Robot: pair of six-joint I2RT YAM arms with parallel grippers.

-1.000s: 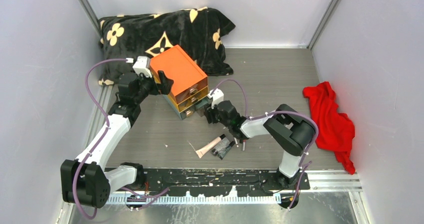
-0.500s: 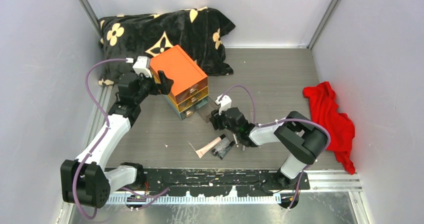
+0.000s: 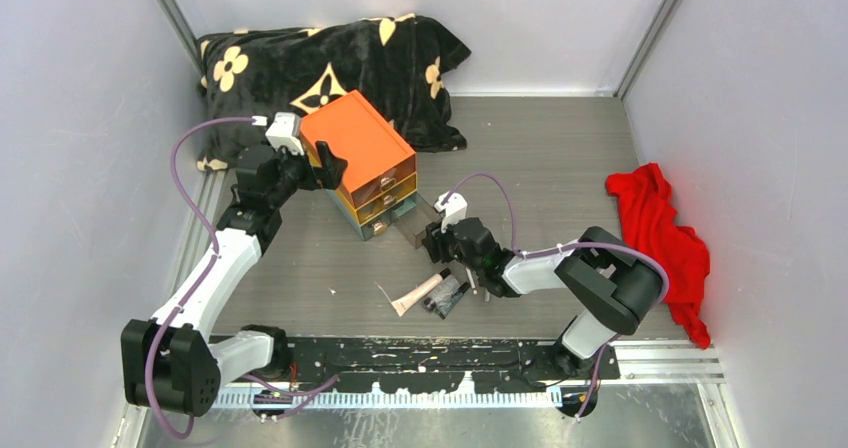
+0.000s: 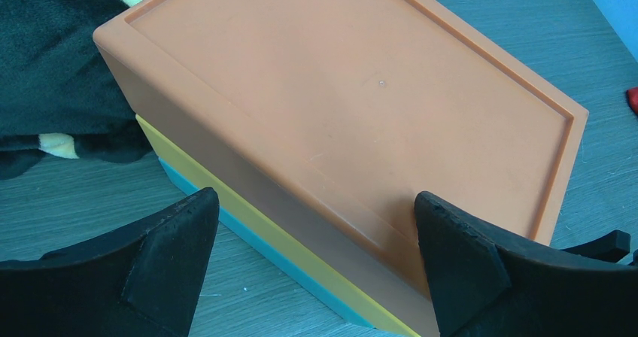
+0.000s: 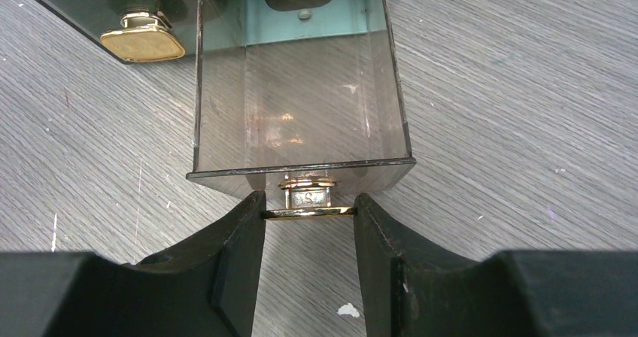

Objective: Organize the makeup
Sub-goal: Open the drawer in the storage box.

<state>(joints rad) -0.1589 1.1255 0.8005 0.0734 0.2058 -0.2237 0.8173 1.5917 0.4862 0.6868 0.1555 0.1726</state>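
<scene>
The left gripper (image 4: 312, 198) is spread wide around a corner of the orange box (image 3: 365, 148), which sits on the worktop (image 3: 560, 148) by a black flower blanket (image 3: 300, 63). In front of the box, the pinkish tube (image 3: 418, 293) and the black tube (image 3: 445, 296) lie side by side on the worktop. Just past them, the right gripper (image 5: 308, 224) is pinching the gold knob (image 5: 308, 200) of a see-through drawer (image 5: 301, 104) that sticks out of the box. Far to the right lies a red cloth (image 3: 660, 238)
</scene>
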